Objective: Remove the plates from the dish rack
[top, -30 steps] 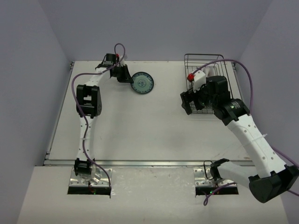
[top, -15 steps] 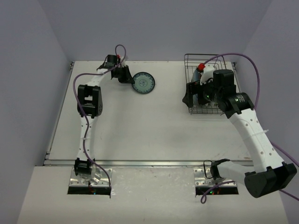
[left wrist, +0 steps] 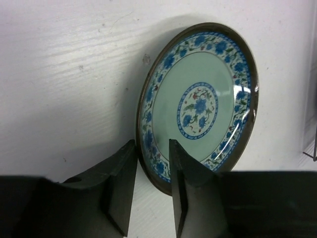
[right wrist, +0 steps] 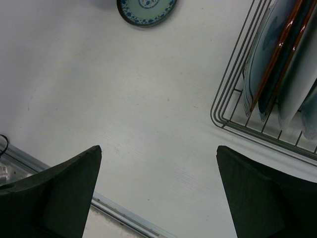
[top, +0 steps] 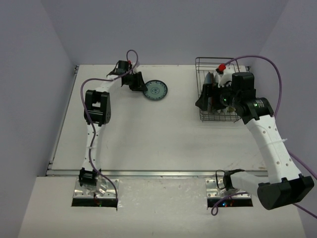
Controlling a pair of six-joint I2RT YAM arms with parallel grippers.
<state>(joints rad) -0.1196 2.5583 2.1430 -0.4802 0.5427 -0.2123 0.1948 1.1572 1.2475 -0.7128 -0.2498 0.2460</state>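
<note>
One white surface [top: 148, 139] carries everything I'm watching. Biggest piece on it is the dark wire dish rack [top: 214, 58], sitting at the far right with its sides upright. Standing on edge in its slots are several plates [right wrist: 280, 54] packed close together. I can pick out a pale one, an orange-rimmed one and dark teal ones, and the wrist view won't let me sort out more. Right end effector [right wrist: 158, 151] has its fingers spread wide with nothing between them, hanging over bare surface just beside the rack's corner. Across on the far side, left of centre, the teal-patterned plate [left wrist: 200, 104] is out of the rack and well apart from it. It has a blue flower band round a pale green middle. Left end effector [left wrist: 151, 148] is opening around its near rim, one finger on each side. Whether the plate's edge touches the surface, I cannot tell.
</note>
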